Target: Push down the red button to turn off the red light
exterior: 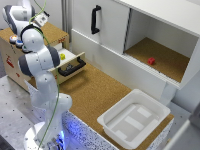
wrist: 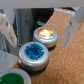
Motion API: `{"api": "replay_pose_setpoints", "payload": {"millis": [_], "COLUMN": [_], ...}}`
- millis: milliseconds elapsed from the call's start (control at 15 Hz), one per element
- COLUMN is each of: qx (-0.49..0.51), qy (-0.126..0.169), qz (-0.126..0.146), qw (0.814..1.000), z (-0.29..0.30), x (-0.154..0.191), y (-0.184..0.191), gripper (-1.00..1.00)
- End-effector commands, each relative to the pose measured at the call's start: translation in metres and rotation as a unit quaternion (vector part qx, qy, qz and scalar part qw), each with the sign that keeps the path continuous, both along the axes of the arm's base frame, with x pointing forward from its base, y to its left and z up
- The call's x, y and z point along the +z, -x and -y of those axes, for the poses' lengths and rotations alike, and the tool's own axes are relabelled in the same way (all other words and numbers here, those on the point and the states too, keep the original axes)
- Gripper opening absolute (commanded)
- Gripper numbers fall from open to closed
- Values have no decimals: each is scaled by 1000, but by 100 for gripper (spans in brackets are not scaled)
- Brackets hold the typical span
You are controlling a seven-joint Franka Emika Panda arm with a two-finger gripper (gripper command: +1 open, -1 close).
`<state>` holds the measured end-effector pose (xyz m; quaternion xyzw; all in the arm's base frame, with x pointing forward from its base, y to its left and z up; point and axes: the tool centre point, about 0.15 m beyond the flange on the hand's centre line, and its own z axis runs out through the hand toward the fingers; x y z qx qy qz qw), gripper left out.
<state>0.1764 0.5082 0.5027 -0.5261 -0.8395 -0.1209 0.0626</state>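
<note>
The gripper (wrist: 39,25) hangs just above the row of buttons with its fingers (wrist: 6,31) spread apart and nothing between them, and the red button (wrist: 45,34), its cap glowing orange, sits below the gap, closer to the far finger than the near one. The blue button (wrist: 33,52) lies next to it and the green button (wrist: 10,78) beyond that. This looks like the lining-up step before the press: the next move calls for one fingertip centred over the lit cap, then a straight descent that stays off the blue cap.
</note>
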Motion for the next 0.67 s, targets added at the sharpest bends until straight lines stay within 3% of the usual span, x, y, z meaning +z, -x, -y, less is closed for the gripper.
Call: {"api": "replay_pose_setpoints", "payload": {"millis": [0,133,200,267,333,533,600], "qx": [-13,-43,-49,-90,-95,-134,-133], "qy": [2,32,78,152,179,170,191], "qz": [-9,-45,-55,-68,-58,-51,-22], "qw": [1000,998,994,982,978,975,972], "z": [10,16,11,6,-3,-33,-44], "x": [2,1,-5,-15,-17,2,5], "y": [-1,-3,0,-2,2,9,12], "gripper": [100,100,100,100,100,100,100]}}
